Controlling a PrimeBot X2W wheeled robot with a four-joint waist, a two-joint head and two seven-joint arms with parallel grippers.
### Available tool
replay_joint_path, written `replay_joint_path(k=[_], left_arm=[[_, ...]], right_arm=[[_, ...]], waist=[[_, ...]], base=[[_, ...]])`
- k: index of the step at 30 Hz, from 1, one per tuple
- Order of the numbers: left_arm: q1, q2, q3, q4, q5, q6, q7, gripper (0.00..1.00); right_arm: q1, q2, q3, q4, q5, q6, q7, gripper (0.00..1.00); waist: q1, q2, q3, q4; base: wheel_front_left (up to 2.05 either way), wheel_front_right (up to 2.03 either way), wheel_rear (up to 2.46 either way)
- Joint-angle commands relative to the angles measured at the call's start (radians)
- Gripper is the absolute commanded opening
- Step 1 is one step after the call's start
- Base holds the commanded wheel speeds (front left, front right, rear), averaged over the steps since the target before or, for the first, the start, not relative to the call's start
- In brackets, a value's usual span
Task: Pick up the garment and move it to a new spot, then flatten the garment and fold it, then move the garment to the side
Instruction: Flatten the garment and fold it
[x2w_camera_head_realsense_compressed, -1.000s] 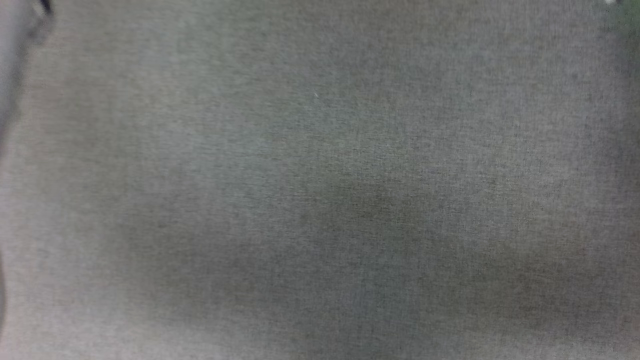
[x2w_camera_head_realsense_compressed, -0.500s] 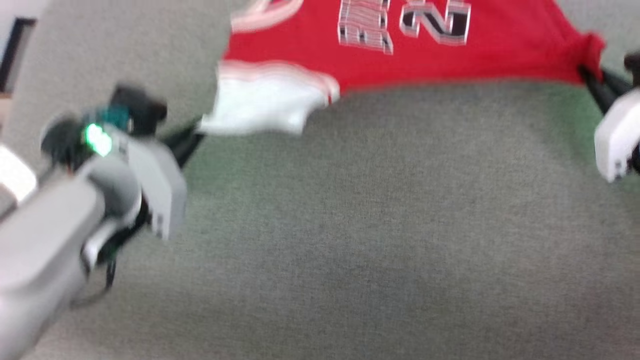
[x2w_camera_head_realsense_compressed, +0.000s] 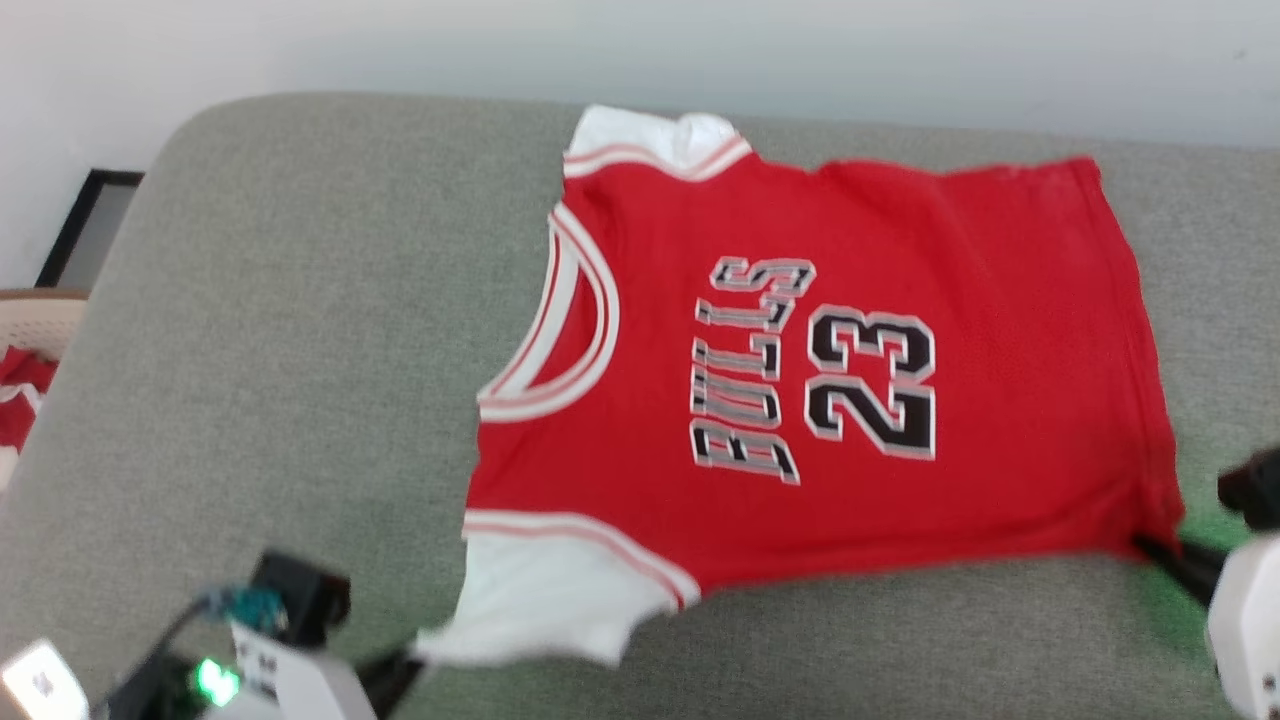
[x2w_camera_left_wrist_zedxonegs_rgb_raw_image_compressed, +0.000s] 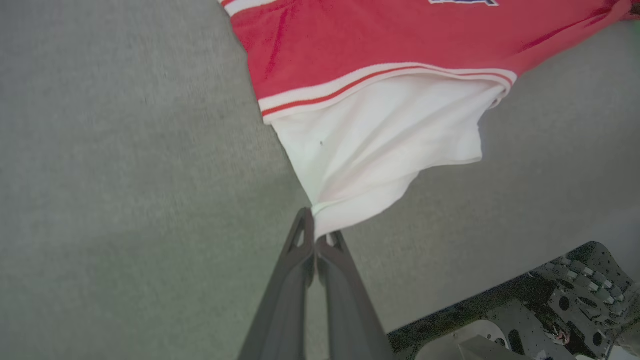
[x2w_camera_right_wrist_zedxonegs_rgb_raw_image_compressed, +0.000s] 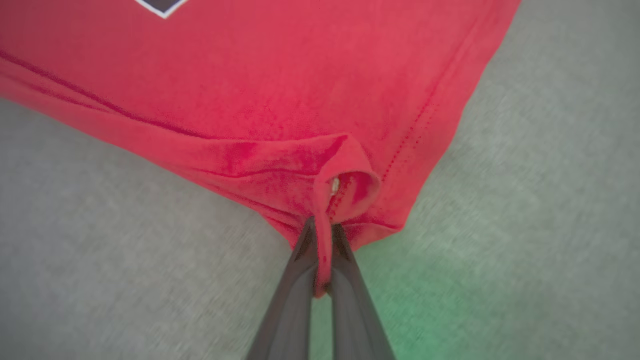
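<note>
The garment (x2w_camera_head_realsense_compressed: 830, 370), a red jersey T-shirt with white sleeves and black-white letters and numbers, lies spread on a grey-green cushion (x2w_camera_head_realsense_compressed: 300, 330), collar to the left. My left gripper (x2w_camera_left_wrist_zedxonegs_rgb_raw_image_compressed: 316, 235) is shut on the edge of the near white sleeve (x2w_camera_left_wrist_zedxonegs_rgb_raw_image_compressed: 380, 145); in the head view the left gripper (x2w_camera_head_realsense_compressed: 405, 665) sits at the lower left. My right gripper (x2w_camera_right_wrist_zedxonegs_rgb_raw_image_compressed: 320, 235) is shut on the red hem corner (x2w_camera_right_wrist_zedxonegs_rgb_raw_image_compressed: 345, 185); in the head view the right gripper (x2w_camera_head_realsense_compressed: 1160, 550) is at the lower right.
A pale wall (x2w_camera_head_realsense_compressed: 700, 50) runs behind the cushion. A beige basket (x2w_camera_head_realsense_compressed: 35, 315) with a red-and-white cloth (x2w_camera_head_realsense_compressed: 20, 390) stands at the far left, beside a dark frame (x2w_camera_head_realsense_compressed: 85, 225). The robot's dark base (x2w_camera_left_wrist_zedxonegs_rgb_raw_image_compressed: 550, 310) shows in the left wrist view.
The head camera has tilted up: a second ago it saw just blurred grey cushion, half a second ago the garment's near edge, now the whole garment. Both grippers keep their grip.
</note>
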Motion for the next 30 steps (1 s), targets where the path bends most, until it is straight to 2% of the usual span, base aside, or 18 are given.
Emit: replay_joint_path(k=[1, 3, 9, 13, 18, 21, 25, 30], left_arm=[[0.051, 0.018, -0.013, -0.028, -0.024, 0.028, -0.005, 0.0], [0.092, 0.028, -0.022, -0.063, -0.049, 0.06, -0.008, 0.0], [0.191, 0.042, -0.048, -0.121, -0.132, 0.118, 0.002, 0.0], [0.203, 0.066, -0.041, -0.154, -0.144, 0.133, 0.001, 0.0], [0.146, 0.124, -0.01, -0.209, -0.109, 0.162, 0.022, 0.0], [0.106, 0.147, 0.005, -0.229, -0.082, 0.161, 0.042, 0.0], [0.01, 0.171, 0.035, -0.237, -0.024, 0.133, 0.098, 0.0], [-0.125, 0.134, 0.064, -0.167, 0.035, 0.041, 0.17, 0.0]], right_arm=[[0.071, -0.022, -0.015, -0.035, 0.028, -0.001, 0.029, 0.0], [0.148, -0.039, -0.034, -0.083, 0.043, -0.001, 0.054, 0.0], [0.335, -0.061, -0.12, -0.181, 0.064, -0.001, 0.113, 0.0], [0.411, -0.047, -0.198, -0.235, 0.049, -0.001, 0.148, 0.0], [0.46, -0.011, -0.329, -0.285, 0.0, -0.001, 0.185, 0.0], [0.466, 0.009, -0.383, -0.309, -0.029, -0.001, 0.209, 0.0], [0.444, 0.052, -0.463, -0.351, -0.086, -0.001, 0.26, 0.0], [0.383, 0.101, -0.509, -0.36, -0.147, -0.001, 0.327, 0.0]], waist=[[0.0, 0.0, -0.021, -0.007], [0.0, 0.0, -0.026, -0.007], [0.0, 0.0, -0.037, -0.014], [0.0, 0.0, -0.039, -0.022], [0.0, 0.0, -0.041, -0.037], [0.0, 0.0, -0.04, -0.044], [0.0, 0.0, -0.032, -0.063], [0.0, 0.0, -0.019, -0.083]], base=[[0.0, 0.0, 0.0], [0.0, 0.0, 0.0], [0.0, 0.0, 0.0], [0.0, 0.0, 0.0], [0.0, 0.0, 0.0], [0.0, 0.0, 0.0], [0.0, 0.0, 0.0], [0.0, 0.0, 0.0]])
